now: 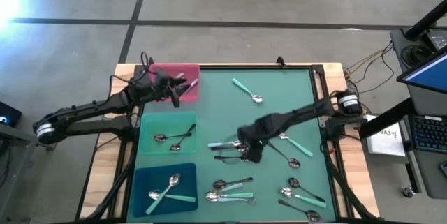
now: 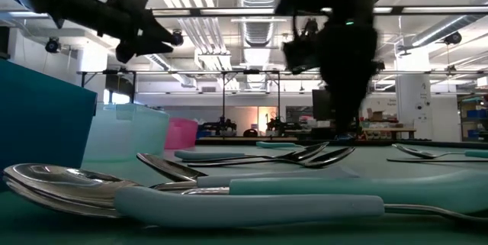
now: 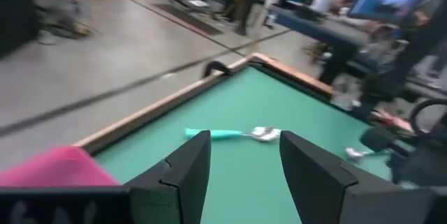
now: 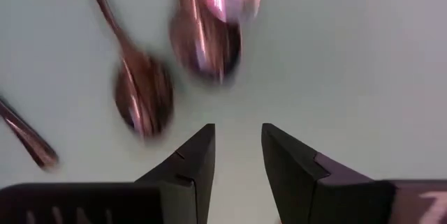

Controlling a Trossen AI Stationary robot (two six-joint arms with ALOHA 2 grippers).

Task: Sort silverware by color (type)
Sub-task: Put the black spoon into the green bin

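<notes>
On the green mat (image 1: pixel 279 105) — three trays, pink (image 1: pixel 183 77), green (image 1: pixel 150 130), blue (image 1: pixel 150 178) — both pincers, left (image 1: pixel 174 88) and right (image 1: pixel 246 147), empty, spread.

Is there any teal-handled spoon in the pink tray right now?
No. In the high view the pink tray holds one all-silver piece, beside the open left gripper; the teal-handled spoons lie in the blue tray and on the mat.
</notes>
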